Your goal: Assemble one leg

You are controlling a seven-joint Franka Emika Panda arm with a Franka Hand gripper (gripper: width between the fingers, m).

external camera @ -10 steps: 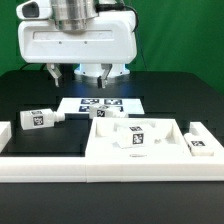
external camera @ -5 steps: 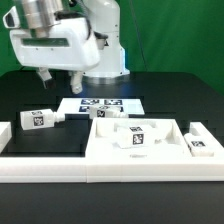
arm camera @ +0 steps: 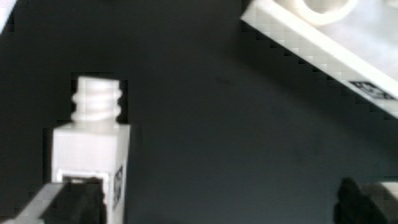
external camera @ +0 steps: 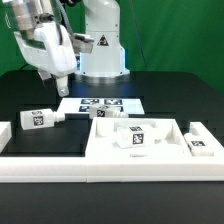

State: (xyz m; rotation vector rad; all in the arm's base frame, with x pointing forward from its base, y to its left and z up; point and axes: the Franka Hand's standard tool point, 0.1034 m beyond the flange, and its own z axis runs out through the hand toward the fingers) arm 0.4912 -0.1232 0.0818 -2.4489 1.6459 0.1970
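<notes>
Several white legs with tag markers lie about. One leg (external camera: 38, 119) lies on the black table at the exterior view's left, and the wrist view shows it (arm camera: 89, 145) with its ribbed peg pointing away from the camera. My gripper (external camera: 53, 85) hangs open and empty above and slightly in front of this leg. In the wrist view the gripper (arm camera: 221, 205) has its two dark fingers wide apart, and one finger (arm camera: 68, 203) is right beside the leg's end. A second leg (external camera: 106, 113) lies by the marker board, a third leg (external camera: 135, 137) on the panel, and another leg (external camera: 200, 143) at the right.
The large flat white panel (external camera: 110, 150) with raised corner sockets lies at the front, and its edge shows in the wrist view (arm camera: 329, 45). The marker board (external camera: 100, 103) lies behind it. A white block (external camera: 4, 133) sits at the far left edge.
The arm has swung toward the exterior view's left and turned its hand, so the gripper now hangs over the left leg. The gripper stayed open. No part moved.
</notes>
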